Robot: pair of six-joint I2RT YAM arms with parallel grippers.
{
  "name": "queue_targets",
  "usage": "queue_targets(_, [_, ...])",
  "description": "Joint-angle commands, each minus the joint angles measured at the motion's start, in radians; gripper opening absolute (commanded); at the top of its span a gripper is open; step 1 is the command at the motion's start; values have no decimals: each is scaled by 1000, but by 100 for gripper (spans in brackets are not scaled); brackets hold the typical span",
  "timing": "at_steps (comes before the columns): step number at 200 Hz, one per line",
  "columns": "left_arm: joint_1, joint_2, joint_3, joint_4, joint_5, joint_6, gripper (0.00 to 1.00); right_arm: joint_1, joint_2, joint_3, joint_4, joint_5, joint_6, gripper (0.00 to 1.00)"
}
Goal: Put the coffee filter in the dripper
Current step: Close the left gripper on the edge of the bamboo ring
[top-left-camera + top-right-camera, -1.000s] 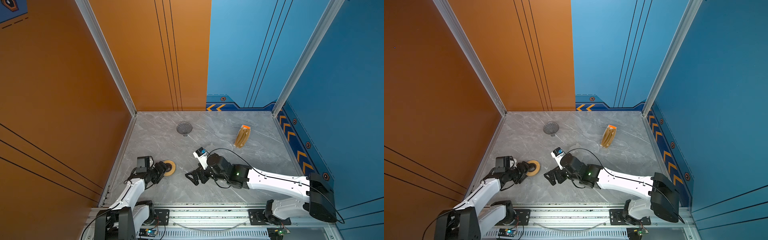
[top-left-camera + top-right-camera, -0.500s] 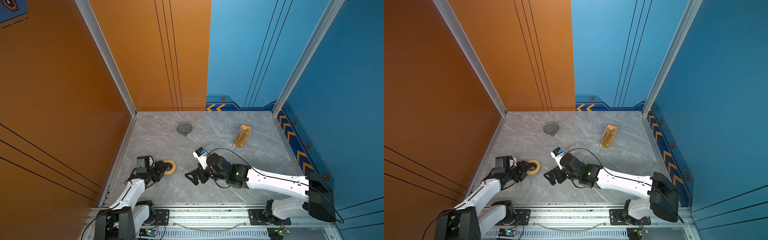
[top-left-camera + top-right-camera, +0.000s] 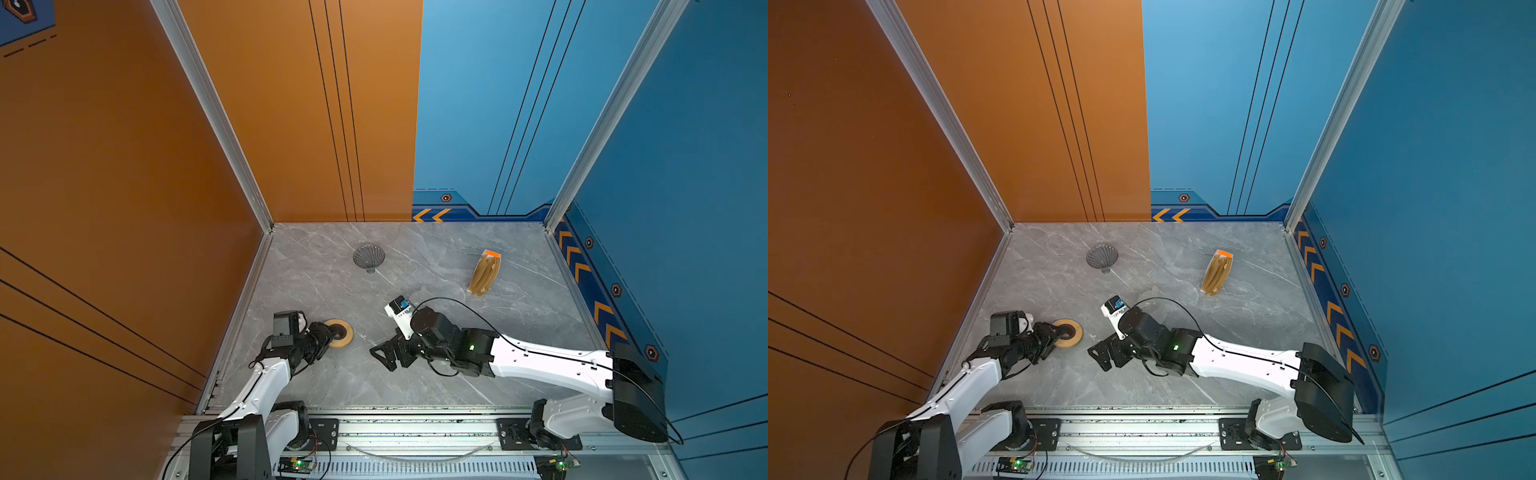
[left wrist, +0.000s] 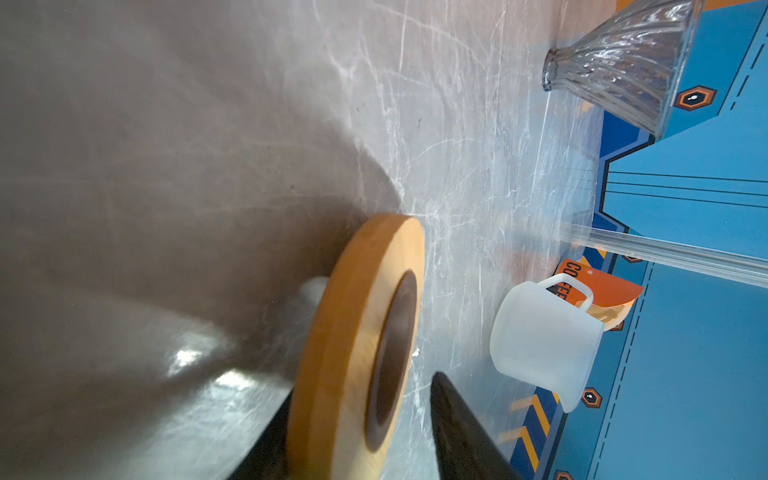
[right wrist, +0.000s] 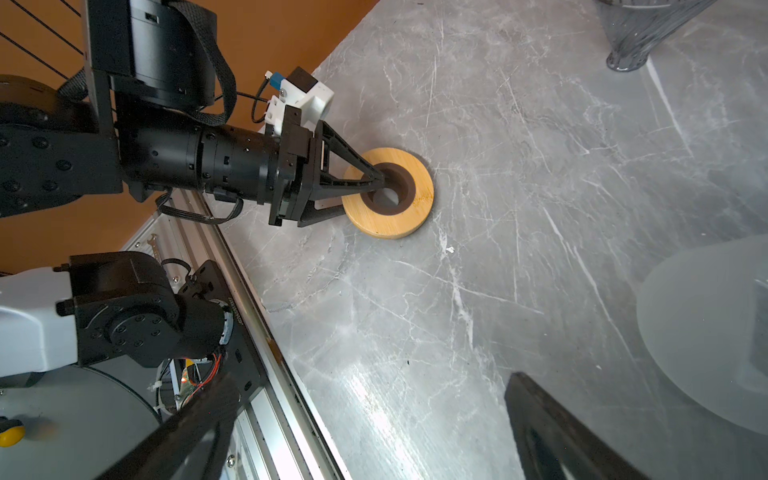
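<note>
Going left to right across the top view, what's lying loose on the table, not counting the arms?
wooden ring → dripper → filter stack

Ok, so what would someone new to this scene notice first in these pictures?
Most striking is the left gripper at front left of the table, its jaws straddling the rim of the wooden ring, one finger in the dark hole. The right gripper hangs open over the table's middle, holding nothing. Farther back, the dripper stands mouth up, with a bundle of filters off to its right.
</note>
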Motion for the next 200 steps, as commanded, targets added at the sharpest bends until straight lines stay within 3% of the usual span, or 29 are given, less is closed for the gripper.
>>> queue_targets(1, [7,-13,26,-19,22,10,42,-2,9,17,-4,17,2,99])
queue_targets(84, [6,-33,42,-53,14,21,30,0,3,-2,3,30,9,98])
queue_targets(200, [1,28,60,-4,10,12,21,-5,18,34,-44,21,-9,99])
